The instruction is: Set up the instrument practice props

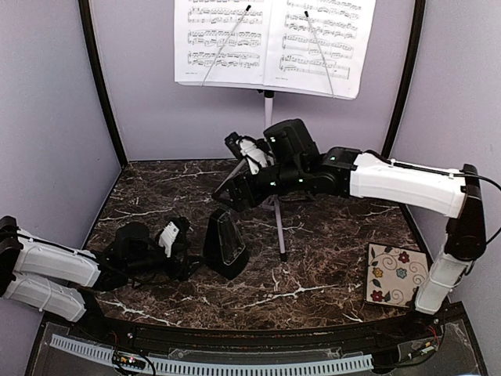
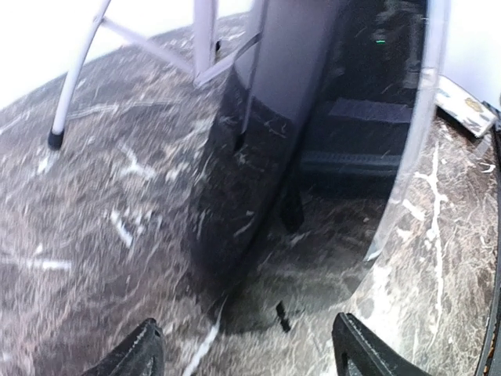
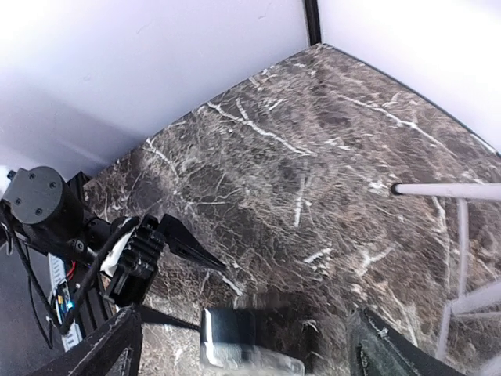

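Observation:
The white music stand [image 1: 268, 100] rises at the back centre, and its silver tripod legs [image 1: 280, 227] rest on the marble. Two printed music sheets [image 1: 223, 39] [image 1: 321, 43] lie side by side on its desk under thin wire clips. The black pyramid metronome [image 1: 225, 243] stands upright left of the legs. My left gripper [image 1: 188, 247] sits low just left of it, open. In the left wrist view the metronome [image 2: 313, 117] is close ahead of my left gripper [image 2: 246, 352], not between the fingers. My right gripper [image 1: 233, 164] hovers open above the metronome [image 3: 243, 345], with nothing in its jaws [image 3: 246, 348].
A floral-patterned square tile [image 1: 398, 274] lies at the front right beside the right arm's base. Dark corner posts and pale walls enclose the marble table [image 1: 329, 258]. A tripod leg [image 3: 446, 189] crosses the right wrist view; another leg [image 2: 74, 86] shows in the left wrist view.

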Tool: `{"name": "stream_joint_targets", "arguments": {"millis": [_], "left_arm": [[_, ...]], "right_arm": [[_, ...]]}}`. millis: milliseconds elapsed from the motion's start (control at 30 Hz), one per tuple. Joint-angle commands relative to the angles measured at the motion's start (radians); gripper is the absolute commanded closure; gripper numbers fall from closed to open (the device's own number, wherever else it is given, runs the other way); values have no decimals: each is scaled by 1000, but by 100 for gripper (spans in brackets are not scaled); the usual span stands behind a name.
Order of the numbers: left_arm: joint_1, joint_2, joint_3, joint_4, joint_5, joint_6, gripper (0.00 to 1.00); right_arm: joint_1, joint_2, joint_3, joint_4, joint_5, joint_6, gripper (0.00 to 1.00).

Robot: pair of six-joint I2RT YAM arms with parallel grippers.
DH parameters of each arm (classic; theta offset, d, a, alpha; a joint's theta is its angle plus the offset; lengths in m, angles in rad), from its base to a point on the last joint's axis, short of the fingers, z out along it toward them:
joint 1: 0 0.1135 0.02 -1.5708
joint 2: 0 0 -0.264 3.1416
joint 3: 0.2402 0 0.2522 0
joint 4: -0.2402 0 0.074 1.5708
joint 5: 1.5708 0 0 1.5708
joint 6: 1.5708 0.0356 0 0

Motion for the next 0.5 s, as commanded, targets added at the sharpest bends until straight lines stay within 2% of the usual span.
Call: {"name": "stream_joint_targets", "arguments": {"millis": [0, 133, 267, 333, 467], "left_arm": [[-2, -47, 10, -185, -59, -130, 27], [-2, -89, -4, -256, -114, -250, 38], [-2, -111, -19, -295, -128, -342, 50], [-2, -105, -10, -311, -126, -373, 54], [-2, -82, 3, -314, -100, -424, 57]], "right_arm": [[-62, -135, -164, 45, 19, 22, 20], [-96, -212, -310, 39, 40, 7, 44], [-91, -187, -370, 57, 81, -34, 63], [-73, -159, -375, 74, 150, -69, 70], [-50, -76, -358, 134, 231, -122, 77]]}}
